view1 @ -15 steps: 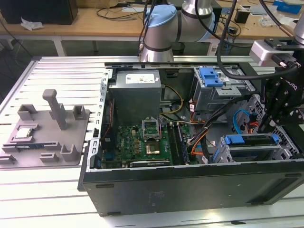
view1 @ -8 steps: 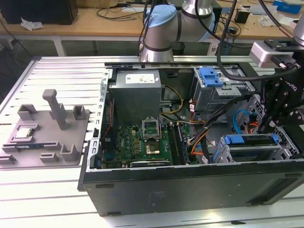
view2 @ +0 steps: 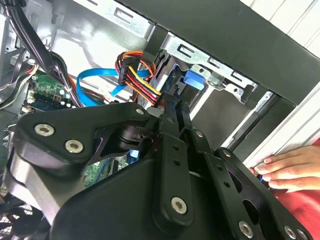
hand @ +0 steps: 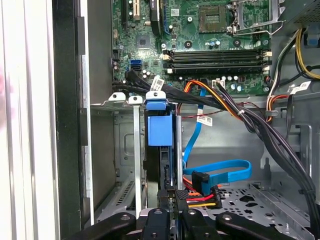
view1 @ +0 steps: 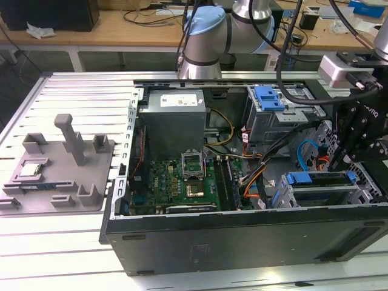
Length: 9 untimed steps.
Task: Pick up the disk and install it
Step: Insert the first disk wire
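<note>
1. the gripper hung inside the open case on the desk, at the lower cage on the exterior view's right.
2. the disk stood on edge in a slot of that cage, with its blue frame facing the first wrist view.
3. the jaws were drawn almost closed at the disk's near end. we judged that they pinched it, though the contact itself was hard to make out.
4. if the disk sat tilted in the slot, its frame could bind on the cage walls, and the jaws could slip off under the push.
5. a blue cable and a bundle of wires lay just beside the slot. either could get trapped against the disk or snag a finger.
6. a hand rested at the case's outer edge, near the gripper's linkage. any sideways swing there could strike it.
</note>
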### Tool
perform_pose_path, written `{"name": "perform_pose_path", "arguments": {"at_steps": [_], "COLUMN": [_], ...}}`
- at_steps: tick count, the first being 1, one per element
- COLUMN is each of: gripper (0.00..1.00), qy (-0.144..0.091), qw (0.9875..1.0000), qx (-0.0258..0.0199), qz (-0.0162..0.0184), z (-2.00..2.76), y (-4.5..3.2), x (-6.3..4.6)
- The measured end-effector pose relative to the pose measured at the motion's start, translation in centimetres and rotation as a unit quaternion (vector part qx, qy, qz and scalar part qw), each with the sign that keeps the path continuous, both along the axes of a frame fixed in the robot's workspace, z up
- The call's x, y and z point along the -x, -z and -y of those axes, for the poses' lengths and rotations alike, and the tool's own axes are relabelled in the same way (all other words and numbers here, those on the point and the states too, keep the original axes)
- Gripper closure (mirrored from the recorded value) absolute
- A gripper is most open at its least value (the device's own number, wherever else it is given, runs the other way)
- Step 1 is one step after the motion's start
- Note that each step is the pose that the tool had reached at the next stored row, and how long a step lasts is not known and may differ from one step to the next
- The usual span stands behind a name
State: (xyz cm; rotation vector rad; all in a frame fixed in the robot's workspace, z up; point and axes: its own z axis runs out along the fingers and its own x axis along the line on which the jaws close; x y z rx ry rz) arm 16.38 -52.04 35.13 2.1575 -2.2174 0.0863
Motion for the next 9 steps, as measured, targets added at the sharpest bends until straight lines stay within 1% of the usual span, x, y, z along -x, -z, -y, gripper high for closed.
{"name": "perform_pose_path", "arguments": {"at_steps": [9], "gripper": [0.84], "qy": [0.000], "qw": [1.0000], "qx": [0.0000], "qz": [0.0000], "z": [0.02], "y": [0.25], "x": [0.00]}}
